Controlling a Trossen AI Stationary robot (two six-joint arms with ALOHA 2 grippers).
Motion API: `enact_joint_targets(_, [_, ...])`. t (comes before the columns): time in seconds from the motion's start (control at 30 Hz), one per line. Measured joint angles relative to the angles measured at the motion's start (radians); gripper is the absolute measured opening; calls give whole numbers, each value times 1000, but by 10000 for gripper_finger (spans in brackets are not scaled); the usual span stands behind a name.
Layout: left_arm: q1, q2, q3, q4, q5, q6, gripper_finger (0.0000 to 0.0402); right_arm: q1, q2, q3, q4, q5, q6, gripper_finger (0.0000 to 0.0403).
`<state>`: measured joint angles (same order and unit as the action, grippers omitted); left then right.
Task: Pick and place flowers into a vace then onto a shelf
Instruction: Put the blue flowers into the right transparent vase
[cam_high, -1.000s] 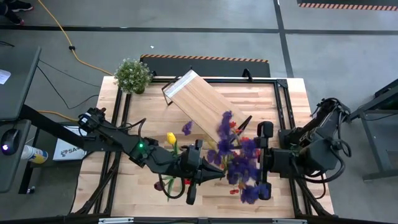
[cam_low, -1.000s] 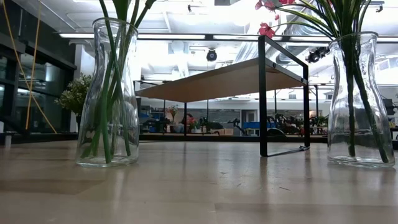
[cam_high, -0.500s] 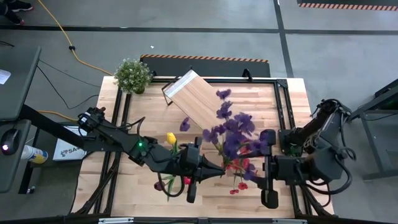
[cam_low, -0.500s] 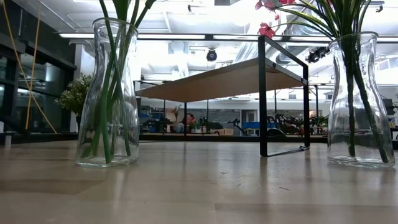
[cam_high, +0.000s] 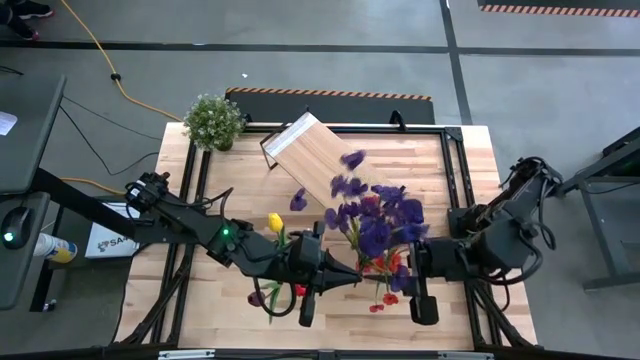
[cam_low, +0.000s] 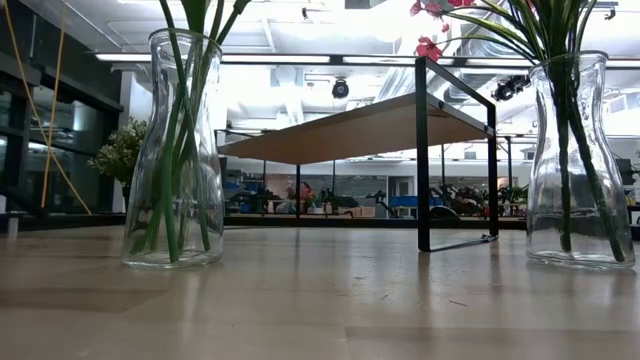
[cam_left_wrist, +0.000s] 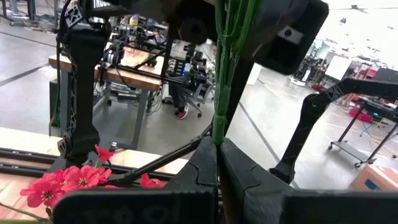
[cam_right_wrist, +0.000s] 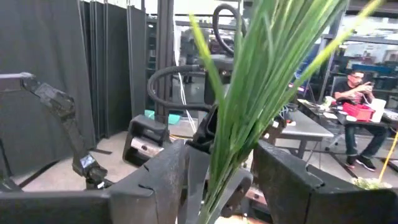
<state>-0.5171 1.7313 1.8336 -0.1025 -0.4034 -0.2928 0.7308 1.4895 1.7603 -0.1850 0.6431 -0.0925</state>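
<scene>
Two vases: the left vase (cam_low: 177, 150) and the right vase (cam_low: 580, 160) stand on the desk (cam_high: 455, 160), each with green stems already in it.
Left hand (cam_high: 322, 272): clamped narrow on the purple spray's green stem (cam_left_wrist: 225, 68), near the right vase's red blossoms.
Left risk: I judge a jolt could shake the stem loose.
Purple spray (cam_high: 375, 215): held between the two hands, over the right vase, tilted toward the shelf (cam_high: 325, 160).
Right hand (cam_high: 420, 290): half closed around the spray's leafy stem bundle (cam_right_wrist: 261, 81).
Right risk: the loose bundle could slip, or catch the red blossoms (cam_high: 385, 268) going in.
Shelf: behind both vases, bare so far.
</scene>
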Motion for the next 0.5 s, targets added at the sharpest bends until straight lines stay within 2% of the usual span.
enact_joint_targets(0.27, [0,7,0,-8,0,-4,31,-38,0,0,36,-17,-43,179])
enact_joint_targets(0.5, [0,7,0,-20,0,-8,31,-37,-7,0,67,3,-106,145])
